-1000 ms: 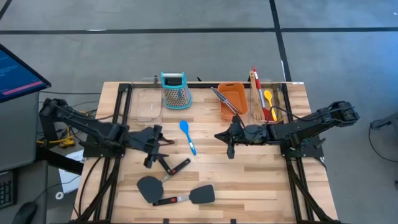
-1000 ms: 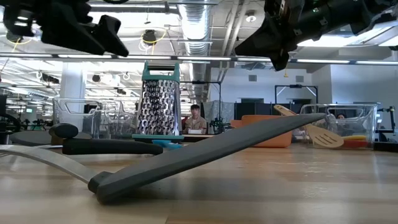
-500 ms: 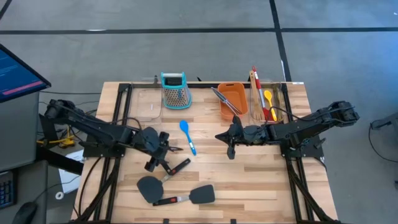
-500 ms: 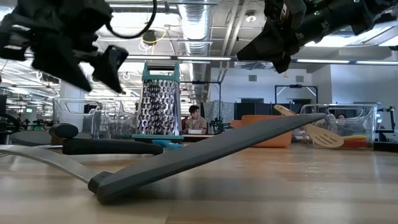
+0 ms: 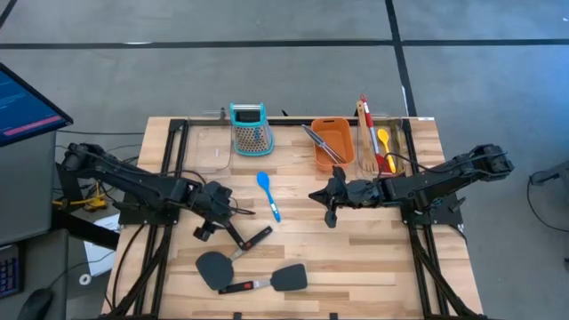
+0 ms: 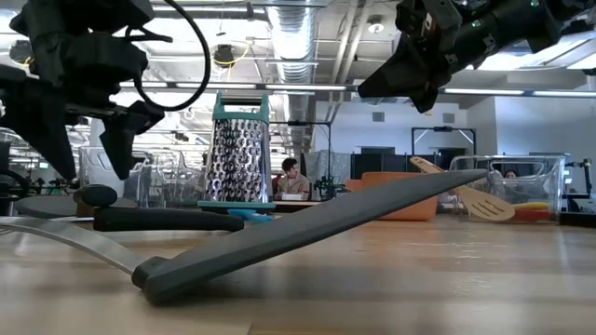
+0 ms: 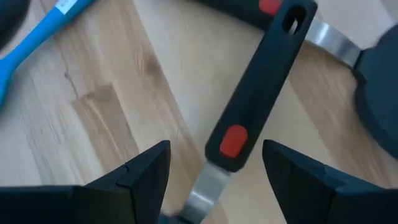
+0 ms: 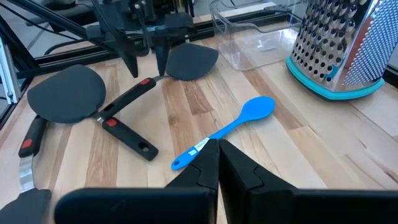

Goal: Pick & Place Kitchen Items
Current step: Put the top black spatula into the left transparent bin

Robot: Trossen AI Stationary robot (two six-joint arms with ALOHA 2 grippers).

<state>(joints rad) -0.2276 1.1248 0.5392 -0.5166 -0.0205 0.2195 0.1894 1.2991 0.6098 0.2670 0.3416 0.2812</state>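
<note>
**Left arm swings over the spatula handle**

Since the earlier frame the left gripper [image 5: 213, 222] has turned and dropped left of centre in the high view — its fingers [image 7: 143, 171] spread wide either side of the black spatula [image 5: 252, 240], just above its red-marked handle, holding nothing. The right gripper [image 5: 330, 216] has not moved: pinched shut and empty, right of centre. The blue spoon [image 5: 268, 193] lies between the two arms. Two more spatulas [image 5: 240, 276] rest at lower centre. The tongs [image 5: 322, 142] sit on the orange tub [image 5: 336, 133] at upper centre — the grater [image 5: 250, 127] beside it.
</note>
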